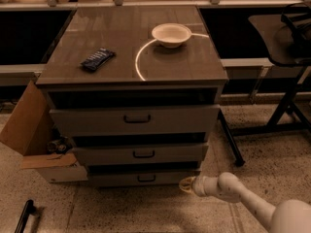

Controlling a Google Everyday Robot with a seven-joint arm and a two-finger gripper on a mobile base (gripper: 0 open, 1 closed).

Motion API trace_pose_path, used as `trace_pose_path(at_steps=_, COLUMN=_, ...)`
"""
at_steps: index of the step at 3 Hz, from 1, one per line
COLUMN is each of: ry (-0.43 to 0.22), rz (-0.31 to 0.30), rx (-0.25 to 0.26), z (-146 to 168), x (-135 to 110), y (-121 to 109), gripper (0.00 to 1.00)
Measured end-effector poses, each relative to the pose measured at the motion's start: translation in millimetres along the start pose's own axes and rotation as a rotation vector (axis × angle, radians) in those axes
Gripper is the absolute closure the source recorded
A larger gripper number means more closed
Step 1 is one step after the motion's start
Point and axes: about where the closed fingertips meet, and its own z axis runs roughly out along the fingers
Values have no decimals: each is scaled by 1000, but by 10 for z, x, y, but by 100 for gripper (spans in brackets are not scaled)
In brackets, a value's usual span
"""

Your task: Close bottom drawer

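Note:
The bottom drawer [141, 178] is the lowest and narrowest of three grey-brown wood-grain fronts in the cabinet, with a small dark pull handle [146, 178]. Its front stands out a little less than the two above it, with a dark gap over it. My gripper [187, 184] is on a white arm [228, 188] that comes in from the lower right. It sits low, near the floor, at the drawer front's right end, close to or touching its corner.
The middle drawer [141, 154] and top drawer [136, 119] also stand out. A white bowl [171, 34] and a dark remote-like object [97, 59] lie on the cabinet top. An open cardboard box [36, 140] stands at the left, and a dark table leg [231, 140] at the right.

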Motion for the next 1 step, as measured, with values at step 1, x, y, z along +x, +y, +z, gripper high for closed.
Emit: trace_pose_path(at_steps=1, ry=-23, rz=-49, rx=-114, z=-257, x=-182, y=446, gripper=100)
